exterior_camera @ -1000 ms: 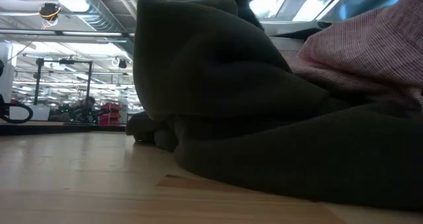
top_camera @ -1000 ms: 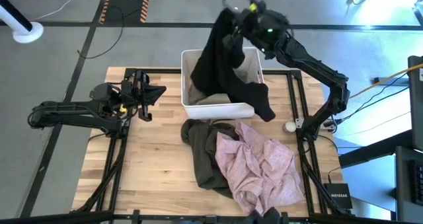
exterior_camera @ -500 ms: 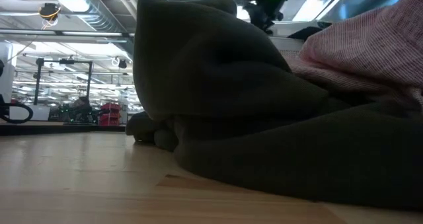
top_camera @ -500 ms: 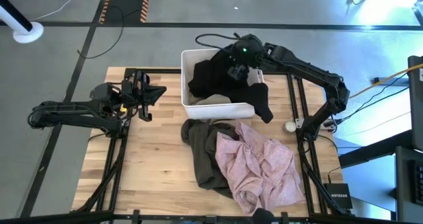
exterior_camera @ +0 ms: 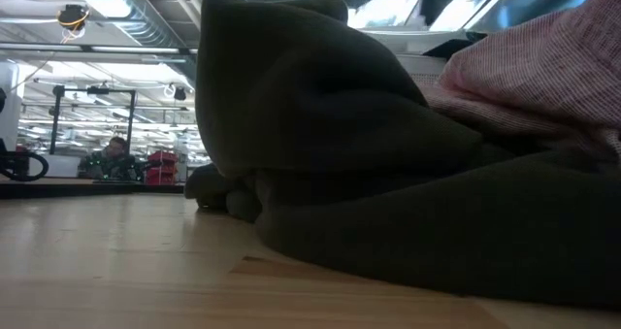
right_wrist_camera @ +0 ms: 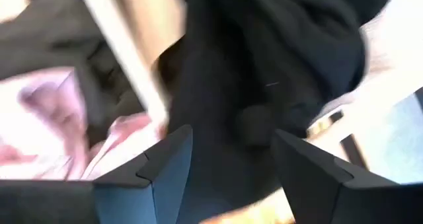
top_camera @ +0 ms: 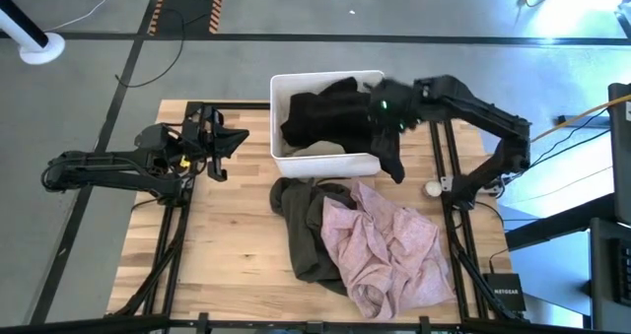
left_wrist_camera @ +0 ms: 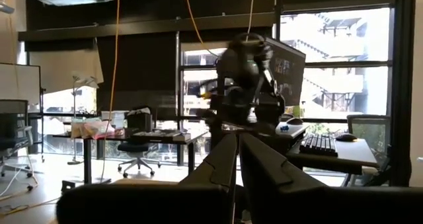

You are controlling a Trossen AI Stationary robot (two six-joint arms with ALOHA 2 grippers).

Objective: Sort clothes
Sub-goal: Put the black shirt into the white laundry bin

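Seen from above, the left arm lies along the table's [top_camera: 222, 245] left side, its gripper [top_camera: 229, 141] resting over the wood well apart from the clothes; in the left wrist view its two fingers [left_wrist_camera: 221, 166] sit pressed together, closed on nothing. At the table's far middle stands the white bin [top_camera: 325, 162], with a black garment [top_camera: 330, 112] heaped inside over a beige-tan one [top_camera: 311, 148], and a black sleeve draped over the bin's right rim and hanging to the table. The right gripper [top_camera: 386, 117] hovers just above that rim, over the draped black cloth; the right wrist view shows its fingers [right_wrist_camera: 162, 161] spread apart, empty, with the black garment below them. In front of the bin, a large olive-brown garment [top_camera: 306, 231] lies crumpled on the wood, and a light pink garment [top_camera: 389, 245] sprawls across its right half toward the table's near right corner. From table height, the olive-brown folds fill most of the frame, pink cloth on top at right
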